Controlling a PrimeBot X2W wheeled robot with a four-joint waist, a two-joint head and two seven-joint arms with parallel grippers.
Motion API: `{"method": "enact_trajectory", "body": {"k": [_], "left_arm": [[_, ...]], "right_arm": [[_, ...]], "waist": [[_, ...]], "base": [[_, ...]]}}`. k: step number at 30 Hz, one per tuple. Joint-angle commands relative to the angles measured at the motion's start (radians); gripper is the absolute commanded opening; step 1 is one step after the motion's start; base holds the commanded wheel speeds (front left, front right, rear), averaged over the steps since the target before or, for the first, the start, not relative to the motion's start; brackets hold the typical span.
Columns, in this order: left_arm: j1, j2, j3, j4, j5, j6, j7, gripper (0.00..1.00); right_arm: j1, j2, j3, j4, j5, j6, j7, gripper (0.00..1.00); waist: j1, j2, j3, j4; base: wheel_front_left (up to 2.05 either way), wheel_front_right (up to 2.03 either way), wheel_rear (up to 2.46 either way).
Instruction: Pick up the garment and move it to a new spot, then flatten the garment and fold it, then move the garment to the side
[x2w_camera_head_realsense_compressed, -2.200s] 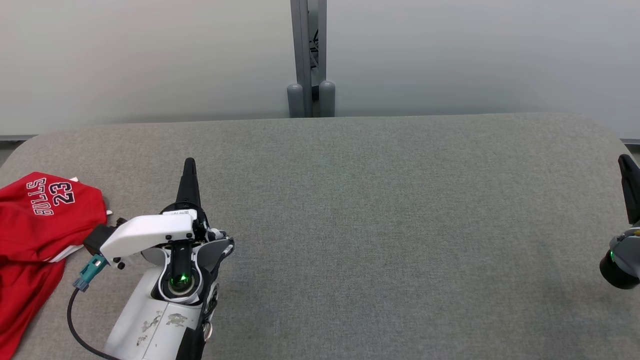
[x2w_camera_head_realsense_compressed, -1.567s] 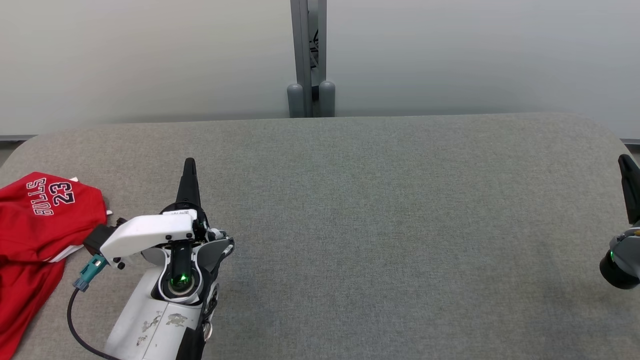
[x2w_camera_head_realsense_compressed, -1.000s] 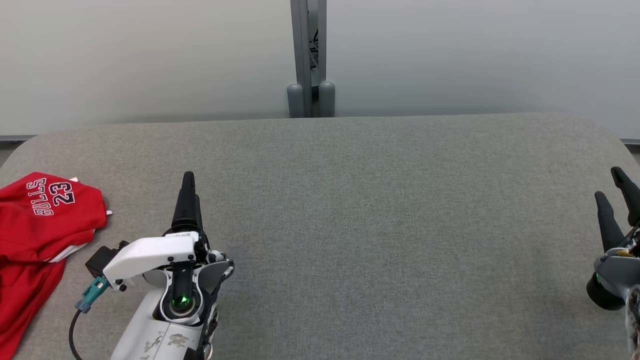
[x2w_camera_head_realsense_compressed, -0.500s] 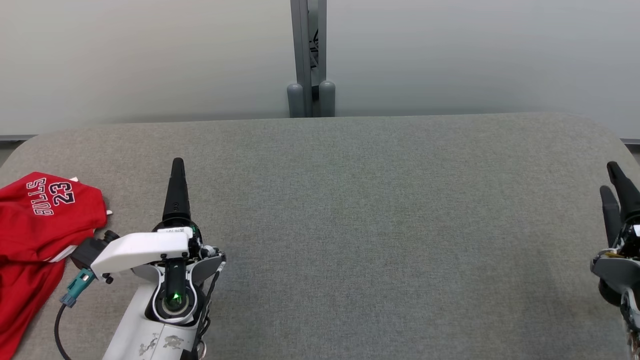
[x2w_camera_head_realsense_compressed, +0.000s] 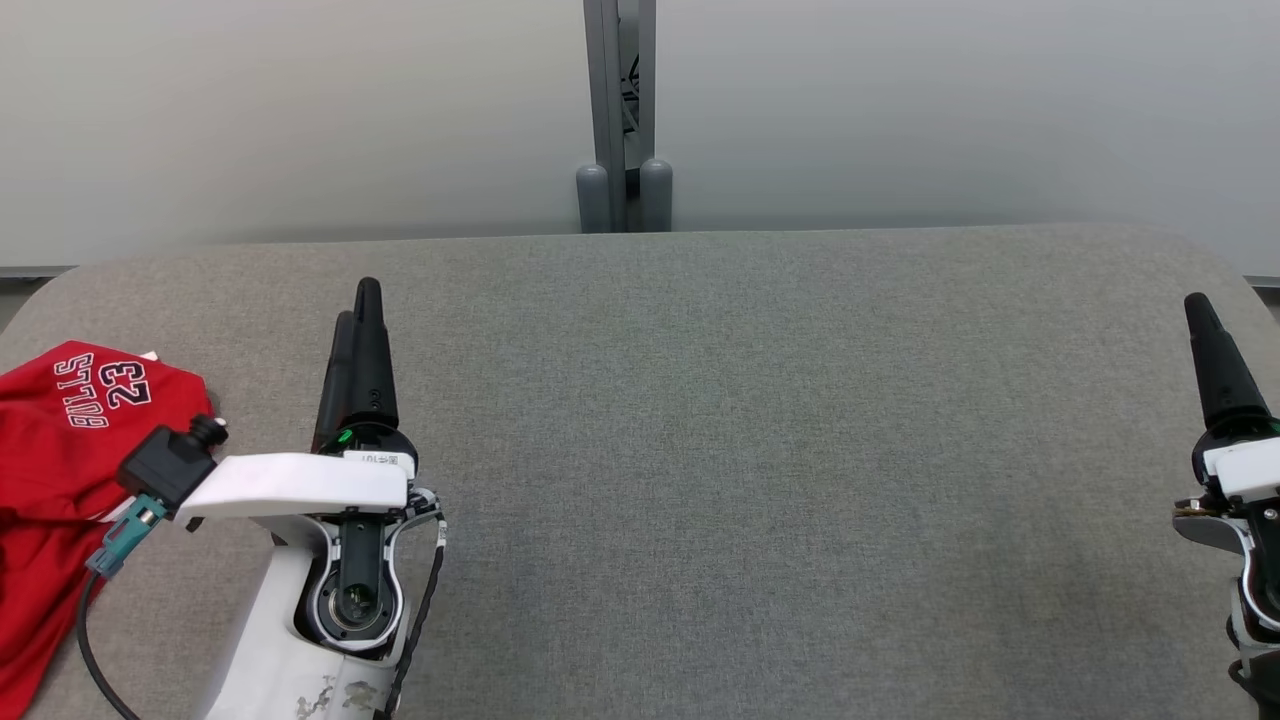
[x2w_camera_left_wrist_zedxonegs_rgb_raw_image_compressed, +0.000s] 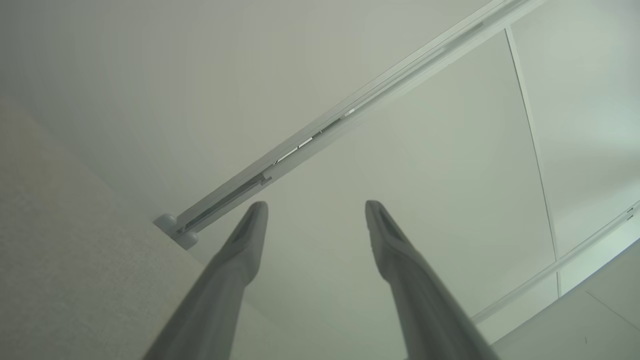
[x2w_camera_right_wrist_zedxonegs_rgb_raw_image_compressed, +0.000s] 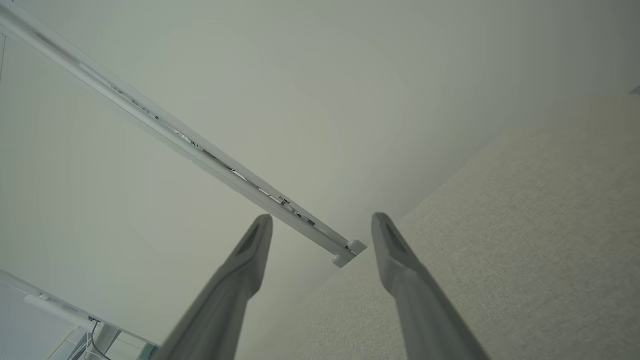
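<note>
A crumpled red jersey with "BULLS 23" printed on it lies at the table's far left edge, partly cut off by the frame. My left gripper hovers to its right, fingers pointing away from me, apart from the cloth. The left wrist view shows that gripper open with nothing between the fingers. My right gripper stands at the table's right edge, turned side-on. The right wrist view shows this gripper open and empty too.
The grey fabric table stretches wide between both arms. A pale wall with a grey vertical post stands behind its far edge. A black cable and teal connector hang off my left wrist beside the jersey.
Both arms have lifted and rolled, so each gripper now shows side-on with fingers pointing further up the table. The jersey lies where it was.
</note>
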Motion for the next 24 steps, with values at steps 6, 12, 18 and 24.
{"method": "enact_trajectory", "body": {"k": [6,12,18,24], "left_arm": [[0.000,0.003,0.008,-0.064,0.196,0.015,-0.001,1.00],[0.019,0.015,-0.002,-0.084,0.341,0.031,-0.001,1.00],[0.040,0.029,-0.013,-0.087,0.467,0.051,0.009,1.00],[0.059,0.043,-0.018,-0.099,0.578,0.073,0.034,1.00]], "right_arm": [[0.016,-0.020,0.036,-0.098,-0.170,0.004,-0.047,1.00],[0.044,-0.028,0.072,-0.153,-0.297,0.005,-0.081,1.00],[0.081,-0.025,0.107,-0.175,-0.391,0.005,-0.113,1.00],[0.114,-0.012,0.123,-0.181,-0.463,0.005,-0.133,1.00]], "waist": [[0.0000,-0.0001,-0.001,0.001],[0.0000,-0.0001,-0.003,0.002],[0.0000,-0.0001,-0.007,0.001],[0.0000,-0.0001,-0.008,0.002]], "base": [[0.00,0.00,0.00],[0.00,0.00,0.00],[0.00,0.00,0.00],[0.00,0.00,0.00]]}}
